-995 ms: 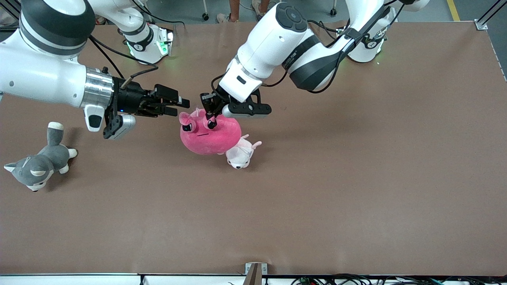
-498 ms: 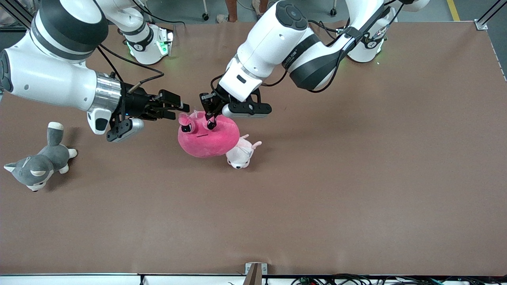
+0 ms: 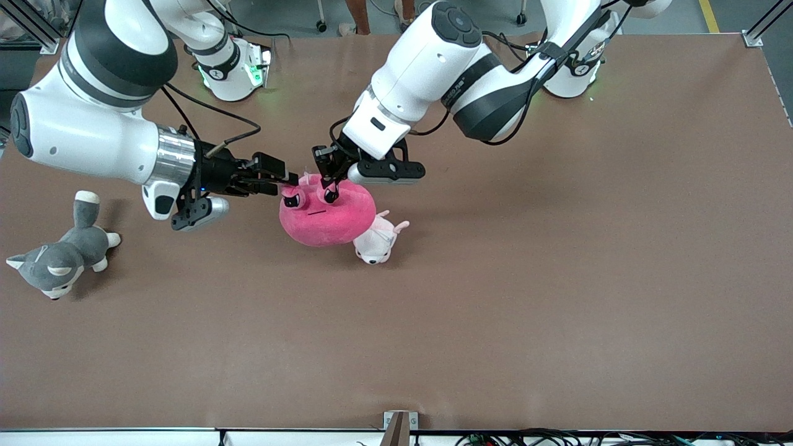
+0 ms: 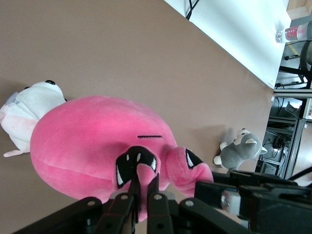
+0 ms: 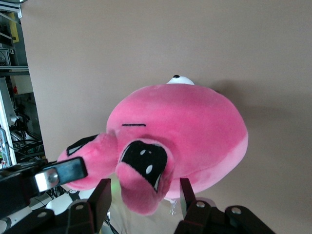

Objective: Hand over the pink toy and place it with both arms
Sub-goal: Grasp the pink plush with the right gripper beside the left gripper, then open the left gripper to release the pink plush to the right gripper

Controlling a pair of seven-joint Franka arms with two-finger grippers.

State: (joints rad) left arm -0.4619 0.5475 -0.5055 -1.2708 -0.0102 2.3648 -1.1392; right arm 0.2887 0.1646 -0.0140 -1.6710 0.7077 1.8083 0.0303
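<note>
The pink toy (image 3: pixel 328 217) hangs high above the table, face toward the front camera. My left gripper (image 3: pixel 328 178) is shut on one of its ears from above; in the left wrist view the fingers (image 4: pixel 157 187) pinch that ear of the toy (image 4: pixel 97 136). My right gripper (image 3: pixel 286 179) is level with the toy on the right arm's side and open. In the right wrist view its fingers (image 5: pixel 103 192) stand on either side of the toy's (image 5: pixel 185 126) other ear without closing on it.
A pale pink-and-white plush (image 3: pixel 376 241) lies on the brown table (image 3: pixel 557 248), partly under the pink toy. A grey-and-white husky plush (image 3: pixel 59 257) lies near the right arm's end of the table.
My right gripper has moved in toward the pink toy, and its open fingers now straddle an ear. The left gripper has kept its hold and barely moved.
</note>
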